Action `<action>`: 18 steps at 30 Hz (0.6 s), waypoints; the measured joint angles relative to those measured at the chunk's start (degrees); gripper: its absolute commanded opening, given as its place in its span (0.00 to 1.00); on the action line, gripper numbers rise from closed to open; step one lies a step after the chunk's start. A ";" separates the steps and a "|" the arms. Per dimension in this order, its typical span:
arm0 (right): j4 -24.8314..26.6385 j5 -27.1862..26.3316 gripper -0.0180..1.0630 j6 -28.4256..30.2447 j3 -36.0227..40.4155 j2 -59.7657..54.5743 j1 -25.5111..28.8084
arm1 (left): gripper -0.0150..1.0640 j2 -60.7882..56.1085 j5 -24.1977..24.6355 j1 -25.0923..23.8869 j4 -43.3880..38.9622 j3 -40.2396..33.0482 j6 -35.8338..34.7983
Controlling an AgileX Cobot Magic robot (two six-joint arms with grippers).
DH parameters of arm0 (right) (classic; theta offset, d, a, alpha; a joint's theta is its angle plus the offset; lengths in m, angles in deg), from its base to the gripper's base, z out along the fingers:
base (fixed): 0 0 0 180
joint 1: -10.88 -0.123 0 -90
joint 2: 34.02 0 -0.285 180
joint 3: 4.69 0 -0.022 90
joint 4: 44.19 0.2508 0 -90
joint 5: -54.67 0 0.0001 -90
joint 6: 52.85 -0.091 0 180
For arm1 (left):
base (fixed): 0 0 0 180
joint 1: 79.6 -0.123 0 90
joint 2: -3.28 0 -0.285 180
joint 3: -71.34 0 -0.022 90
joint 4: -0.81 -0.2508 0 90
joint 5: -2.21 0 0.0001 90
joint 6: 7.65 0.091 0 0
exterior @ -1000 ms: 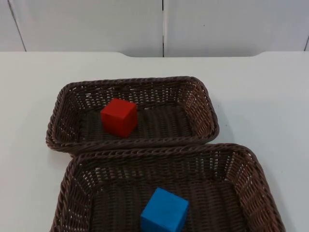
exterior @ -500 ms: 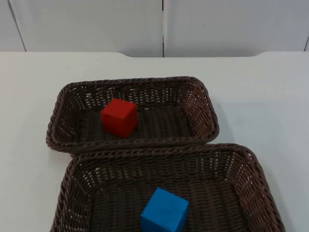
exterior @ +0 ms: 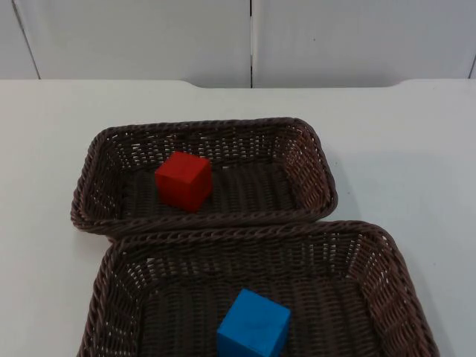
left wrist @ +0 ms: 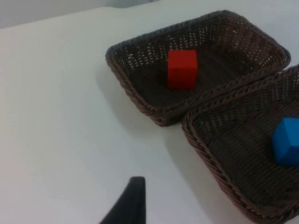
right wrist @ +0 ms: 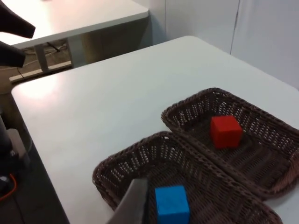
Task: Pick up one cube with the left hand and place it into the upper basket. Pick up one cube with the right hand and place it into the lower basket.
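Observation:
Two brown wicker baskets stand close together on the white table. A red cube (exterior: 184, 181) rests inside the upper basket (exterior: 201, 126), left of its middle. A blue cube (exterior: 253, 325) lies in the lower basket (exterior: 253, 230), near its front. My left gripper (left wrist: 128, 207) hangs over bare table, well back from the upper basket (left wrist: 140, 100) and the red cube (left wrist: 182, 68). My right gripper (right wrist: 133, 203) hovers high up, well away from the lower basket (right wrist: 121, 158) and the blue cube (right wrist: 172, 204). Neither gripper holds anything that I can see.
White table (exterior: 401, 149) spreads wide on both sides of the baskets and behind them, up to the grey partition wall (exterior: 253, 37). Past the table's edge (right wrist: 42, 140), the right wrist view takes in another white table (right wrist: 70, 18).

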 measured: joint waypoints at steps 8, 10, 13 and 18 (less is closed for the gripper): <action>-6.95 8.44 0.83 -6.10 0.19 5.82 0.00 | 0.92 0.00 -0.11 0.00 0.00 0.00 0.00; -7.71 10.03 0.83 -6.91 0.19 6.64 0.00 | 0.92 0.00 -0.11 0.00 0.00 0.00 0.00; -8.69 14.90 0.83 -8.40 0.19 9.54 0.00 | 0.92 0.00 -0.11 0.00 0.00 0.00 0.00; -8.04 17.48 0.83 -8.58 2.37 13.54 0.00 | 0.92 0.00 -0.11 0.00 0.00 0.00 0.00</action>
